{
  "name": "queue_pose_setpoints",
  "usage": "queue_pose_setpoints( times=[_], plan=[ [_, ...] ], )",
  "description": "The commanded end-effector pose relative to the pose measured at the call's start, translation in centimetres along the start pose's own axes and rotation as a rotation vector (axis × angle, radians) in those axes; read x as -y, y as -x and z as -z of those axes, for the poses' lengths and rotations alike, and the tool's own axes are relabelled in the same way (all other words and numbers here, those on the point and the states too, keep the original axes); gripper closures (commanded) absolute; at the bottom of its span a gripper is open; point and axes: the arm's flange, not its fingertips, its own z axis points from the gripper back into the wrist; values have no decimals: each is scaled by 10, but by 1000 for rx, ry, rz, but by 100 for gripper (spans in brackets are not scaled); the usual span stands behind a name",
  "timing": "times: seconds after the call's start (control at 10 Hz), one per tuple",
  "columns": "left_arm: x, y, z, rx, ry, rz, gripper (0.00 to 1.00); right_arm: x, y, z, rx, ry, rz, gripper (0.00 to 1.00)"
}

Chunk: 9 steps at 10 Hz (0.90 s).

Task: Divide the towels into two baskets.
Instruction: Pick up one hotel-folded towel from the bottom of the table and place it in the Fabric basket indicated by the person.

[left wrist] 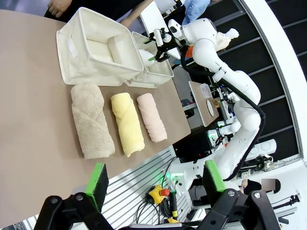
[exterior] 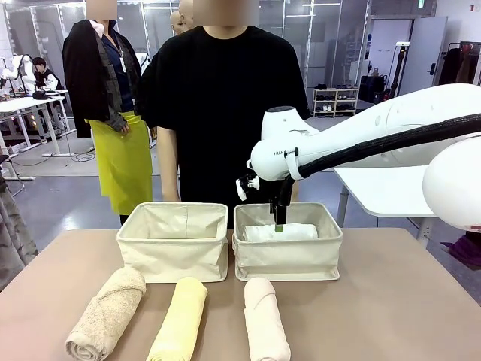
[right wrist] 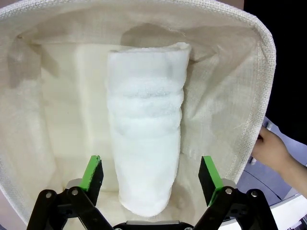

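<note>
brown desk [exterior: 391, 301] has tan towel [exterior: 105, 312], yellow towel [exterior: 179, 320], pink towel [exterior: 265, 323] w/ white towel [right wrist: 146, 143] in r basket [exterior: 289, 263] under open r claw [right wrist: 149, 167], l claw [left wrist: 156, 179] open; prob soft, light, so pinch mid-roll.

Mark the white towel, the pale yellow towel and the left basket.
white towel [right wrist: 146, 129]: right wrist view, middle of the roll.
pale yellow towel [exterior: 180, 320]: front view, middle of the roll.
left basket [exterior: 173, 263]: front view, front wall.

A robotics lab: white robot arm [exterior: 391, 124], background worktables [exterior: 26, 105], shelving [exterior: 334, 101].
</note>
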Motion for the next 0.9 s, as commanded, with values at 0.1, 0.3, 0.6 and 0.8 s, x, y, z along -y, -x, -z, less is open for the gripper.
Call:
queue_pose_setpoints(
  times=[0.1, 0.3, 0.6, 0.8],
  plan=[
    [2, 1, -2, 4, 13, 4, 0, 0, -1, 0, -1, 0, -2, 0],
    [2, 1, -2, 4, 13, 4, 0, 0, -1, 0, -1, 0, -2, 0],
    [2, 1, -2, 4, 13, 4, 0, -9, 20, -53, 97, -82, 188, 0],
    [2, 1, -2, 4, 13, 4, 0, -31, 53, -95, 178, -152, 362, 0]
  ],
)
